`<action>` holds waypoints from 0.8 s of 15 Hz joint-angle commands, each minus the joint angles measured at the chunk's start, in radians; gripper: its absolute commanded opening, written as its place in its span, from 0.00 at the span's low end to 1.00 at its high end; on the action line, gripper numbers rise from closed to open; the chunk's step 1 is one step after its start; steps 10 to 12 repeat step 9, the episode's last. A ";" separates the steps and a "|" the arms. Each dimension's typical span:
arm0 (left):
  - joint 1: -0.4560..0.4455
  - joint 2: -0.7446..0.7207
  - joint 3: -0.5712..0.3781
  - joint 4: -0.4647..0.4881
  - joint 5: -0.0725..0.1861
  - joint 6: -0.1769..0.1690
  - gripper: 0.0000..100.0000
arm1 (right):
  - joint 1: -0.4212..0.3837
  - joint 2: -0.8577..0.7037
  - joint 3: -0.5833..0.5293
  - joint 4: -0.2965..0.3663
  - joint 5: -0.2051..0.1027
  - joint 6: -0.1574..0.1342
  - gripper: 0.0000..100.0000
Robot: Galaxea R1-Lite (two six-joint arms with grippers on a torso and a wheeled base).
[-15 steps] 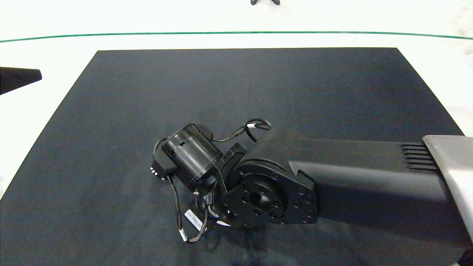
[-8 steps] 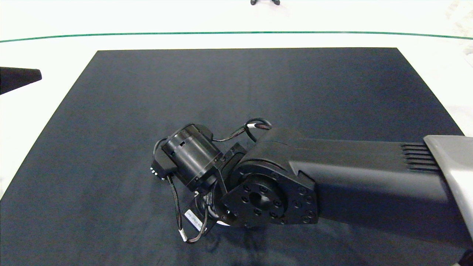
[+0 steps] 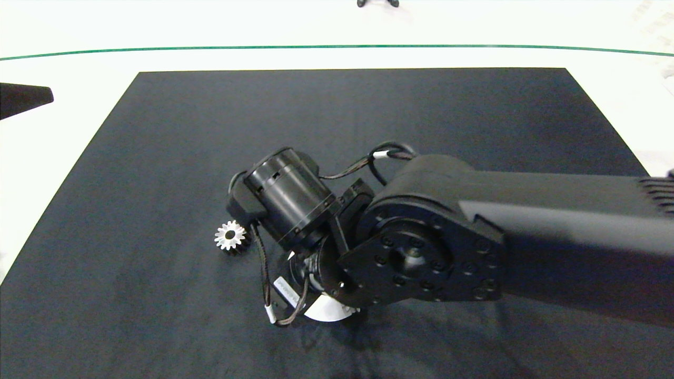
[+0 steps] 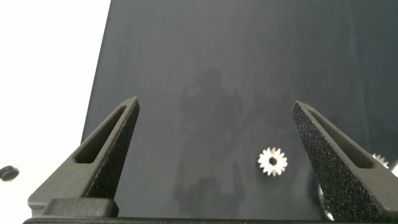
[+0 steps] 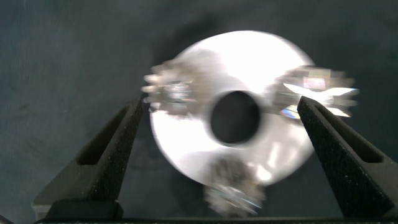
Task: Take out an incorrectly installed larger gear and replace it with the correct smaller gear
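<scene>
Robotics lab bench, dark mat (image 3: 337,116) on white table (image 3: 105,58), green line (image 3: 210,49) across it

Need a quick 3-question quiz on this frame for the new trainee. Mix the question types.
1. True or false: the left gripper is shut on the loose silver metal spur gear.
2. The right gripper hangs with open jaws over the round silver metal disc with a dark centre hole. How many chunky silver toothed gears sit on that disc? A) one B) three C) five
3. Fill in: the loose spur gear lies apart from the disc, on the ___.

Key: 1 false, its jaws are open and the gear lies beyond them; 2 B; 3 dark mat.
</scene>
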 commanded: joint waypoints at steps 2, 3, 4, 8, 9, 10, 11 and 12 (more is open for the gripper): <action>-0.034 0.021 -0.028 -0.023 0.002 0.002 1.00 | -0.045 -0.282 0.000 -0.018 -0.024 0.009 1.00; -0.037 0.019 -0.036 -0.029 -0.001 0.004 1.00 | -0.045 -0.361 0.066 -0.047 -0.027 0.015 1.00; -0.049 0.013 -0.040 -0.037 -0.015 0.004 1.00 | -0.045 -0.434 0.158 -0.078 -0.046 0.027 1.00; -0.095 0.015 -0.045 -0.043 -0.026 0.019 1.00 | -0.129 -0.730 0.548 -0.170 -0.150 0.049 1.00; -0.100 0.016 -0.040 -0.042 -0.026 0.019 1.00 | -0.148 -0.799 0.626 -0.205 -0.153 0.049 1.00; -0.100 0.016 -0.040 -0.042 -0.026 0.019 1.00 | -0.148 -0.799 0.626 -0.205 -0.153 0.049 1.00; -0.100 0.016 -0.040 -0.042 -0.026 0.019 1.00 | -0.148 -0.799 0.626 -0.205 -0.153 0.049 1.00; -0.100 0.016 -0.040 -0.042 -0.026 0.019 1.00 | -0.148 -0.799 0.626 -0.205 -0.153 0.049 1.00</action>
